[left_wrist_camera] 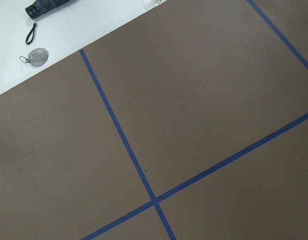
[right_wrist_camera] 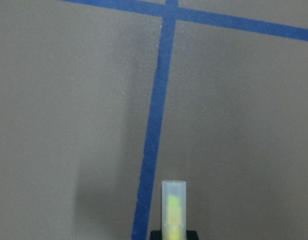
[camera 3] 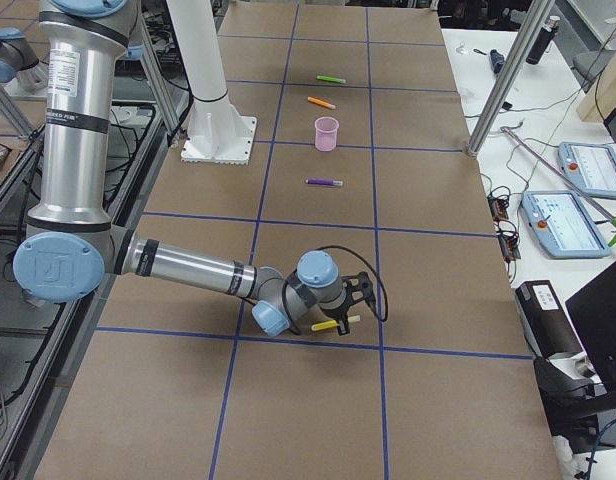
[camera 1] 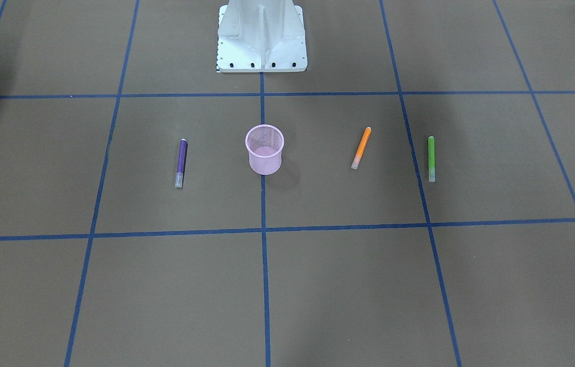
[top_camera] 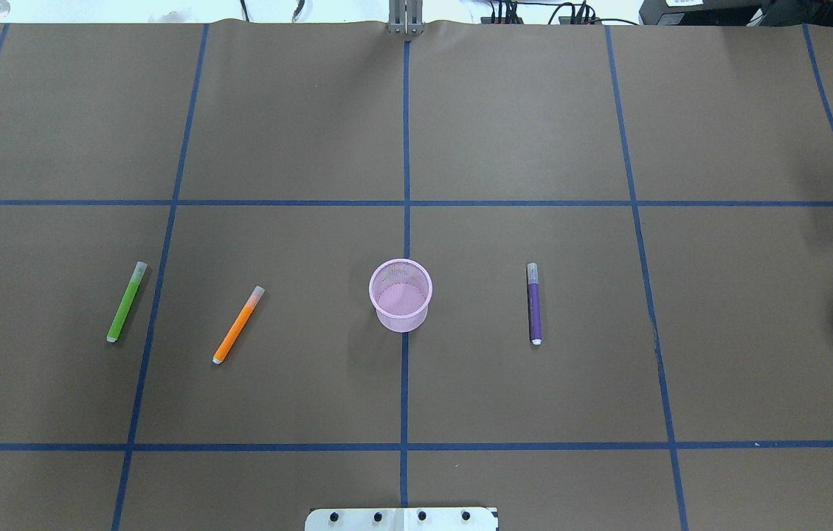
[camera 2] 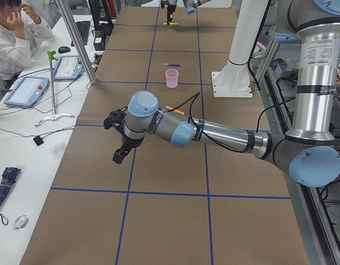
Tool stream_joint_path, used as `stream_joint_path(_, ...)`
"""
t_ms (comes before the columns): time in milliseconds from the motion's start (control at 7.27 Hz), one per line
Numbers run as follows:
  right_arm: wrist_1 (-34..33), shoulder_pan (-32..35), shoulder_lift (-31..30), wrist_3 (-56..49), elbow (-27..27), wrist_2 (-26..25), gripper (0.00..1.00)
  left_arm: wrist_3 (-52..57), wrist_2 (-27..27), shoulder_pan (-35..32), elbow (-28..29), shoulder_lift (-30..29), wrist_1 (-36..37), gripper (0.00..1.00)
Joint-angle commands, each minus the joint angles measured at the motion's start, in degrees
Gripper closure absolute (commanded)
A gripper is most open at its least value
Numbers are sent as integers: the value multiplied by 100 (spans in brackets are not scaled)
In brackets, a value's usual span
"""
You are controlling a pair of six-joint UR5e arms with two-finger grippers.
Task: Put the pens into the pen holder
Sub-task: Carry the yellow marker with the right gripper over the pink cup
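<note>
Brown taped paper covers the table (top_camera: 276, 110). Stretched low, the right gripper (camera 3: 343, 322) clamps the yellow pen (camera 3: 324, 326) level. The left gripper (camera 2: 117, 139) hangs off a low outstretched arm; its fingers are parted. The pen holder (top_camera: 401, 299) stands mid-table.

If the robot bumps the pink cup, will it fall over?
It probably would slide or tip quite easily. The cup is thin wire mesh and empty, so it looks light. Its bottom is a little narrower than its rim, which likely makes it a bit tippy. Since it is round, it might roll if it landed on its side.
</note>
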Motion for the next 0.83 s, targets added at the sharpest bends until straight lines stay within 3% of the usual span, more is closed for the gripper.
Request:
stream_joint_path(0, 67, -107, 914, 69, 386, 96, 100, 32, -122, 12, -62, -16, -42, 0)
stream_joint_path(138, 67, -230, 1275, 69, 473, 97, 100, 14, -628, 99, -2, -8, -199, 0)
stream_joint_path(275, 41, -431, 1600, 113, 666, 36, 100, 6, -650, 587, -45, -34, -288, 0)
stream_joint_path(550, 50, -782, 2164, 672, 1034, -34, 100, -12, -694, 890, -10, -60, -587, 0)
stream_joint_path(688, 50, -1107, 2323, 1015, 1367, -435, 100, -12, -720, 891, -19, -60, -587, 0)
